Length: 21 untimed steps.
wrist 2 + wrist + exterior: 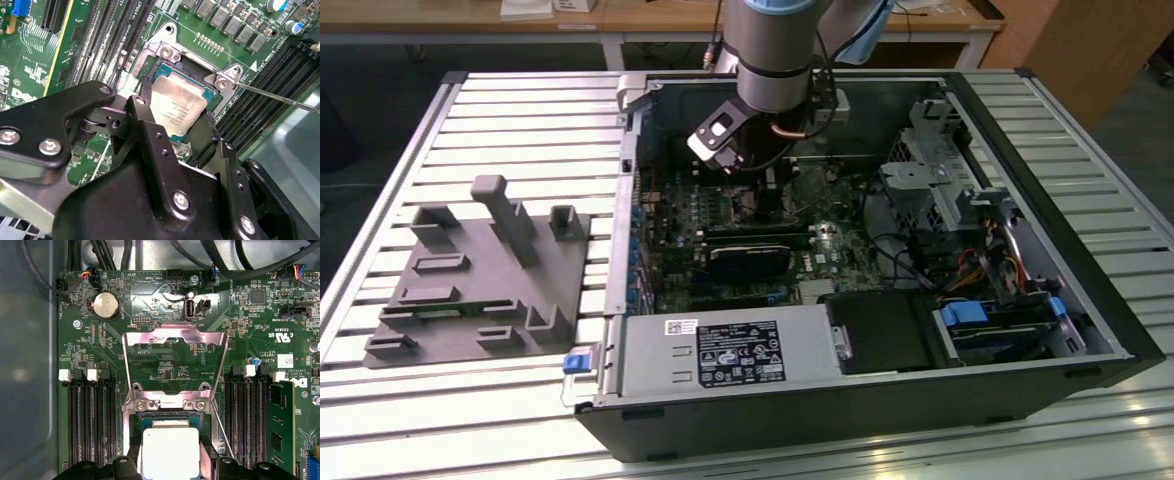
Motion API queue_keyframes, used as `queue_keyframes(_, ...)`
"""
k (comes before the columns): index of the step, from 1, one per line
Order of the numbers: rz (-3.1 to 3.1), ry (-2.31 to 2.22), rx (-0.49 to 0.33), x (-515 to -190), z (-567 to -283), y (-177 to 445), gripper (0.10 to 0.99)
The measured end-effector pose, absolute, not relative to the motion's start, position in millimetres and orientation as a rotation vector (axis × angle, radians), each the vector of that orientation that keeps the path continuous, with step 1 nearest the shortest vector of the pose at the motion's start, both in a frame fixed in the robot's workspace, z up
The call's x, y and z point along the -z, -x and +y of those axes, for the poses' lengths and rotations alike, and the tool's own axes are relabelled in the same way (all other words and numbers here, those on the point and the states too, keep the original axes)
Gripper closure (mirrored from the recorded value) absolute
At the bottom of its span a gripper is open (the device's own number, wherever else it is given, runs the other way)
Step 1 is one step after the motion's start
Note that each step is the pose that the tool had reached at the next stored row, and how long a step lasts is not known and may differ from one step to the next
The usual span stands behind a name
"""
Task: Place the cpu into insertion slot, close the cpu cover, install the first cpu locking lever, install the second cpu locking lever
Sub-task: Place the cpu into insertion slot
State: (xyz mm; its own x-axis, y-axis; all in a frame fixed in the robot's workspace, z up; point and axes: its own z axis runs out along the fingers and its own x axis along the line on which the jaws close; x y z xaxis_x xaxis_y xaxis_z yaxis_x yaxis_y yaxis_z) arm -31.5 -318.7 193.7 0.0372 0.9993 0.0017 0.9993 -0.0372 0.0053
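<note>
Placement of the cpu (170, 454), which you may judge to be the first step of the task. The gripper (175, 131) stands low inside the computer case (854, 405). Its black fingers (147, 130) are closed against two opposite edges of the chip, so you are holding the cpu. The cpu lies face up within the insertion slot (189, 67), about level with the black rim as far as both wrist views show; whether it is fully seated cannot be told. The cpu cover (150, 337) stands raised on its hinge, well clear of the chip, and one thin locking lever (280, 96) juts out to the side unlatched, so the cover and both levers are not yet dealt with. On this reading, the move calls for the chip to rest flat and square in the rim before you let go. It also calls for no sideways drag in the socket and a straight lift between the memory slots (87, 425) that flank it closely. The green motherboard (100, 340) lies flat in the case, which rests on its side on a slatted metal table (520, 110). A grey fixture block (480, 270) sits at the exterior view's left, apart from the case, and wooden benches (654, 15) line the room behind.
</note>
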Motion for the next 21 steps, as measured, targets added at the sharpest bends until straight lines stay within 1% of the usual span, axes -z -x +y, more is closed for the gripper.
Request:
queue_keyframes(14,2.166,-2.272,-0.008,-192.9,-318.6,31.5,0.545)
queue_keyframes(16,2.166,-2.272,-0.008,-192.9,-318.6,31.5,0.533)
queue_keyframes(17,2.166,-2.272,-0.008,-192.9,-318.6,31.5,0.471)
queue_keyframes(21,2.166,-2.272,-0.008,-193.0,-318.7,31.5,0.471)
